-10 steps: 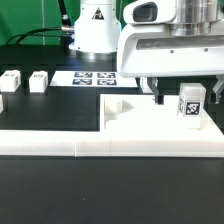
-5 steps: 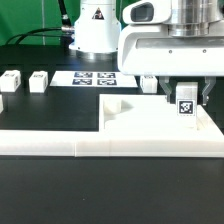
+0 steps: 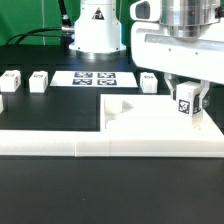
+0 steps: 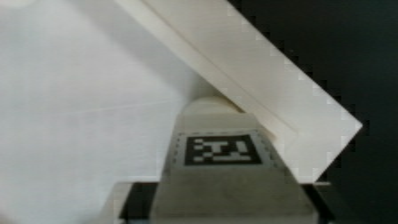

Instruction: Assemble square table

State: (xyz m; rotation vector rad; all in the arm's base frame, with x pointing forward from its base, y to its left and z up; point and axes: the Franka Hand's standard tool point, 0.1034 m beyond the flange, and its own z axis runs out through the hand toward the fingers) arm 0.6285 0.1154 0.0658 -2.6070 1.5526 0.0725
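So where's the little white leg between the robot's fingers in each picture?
Exterior view: the leg post is at the exterior view's right, between the fingers of the gripper, over the white slab.
Wrist view: the leg post is seen close up, with a dark finger on either side.
Shared landmark: the black-and-white tag on that leg.
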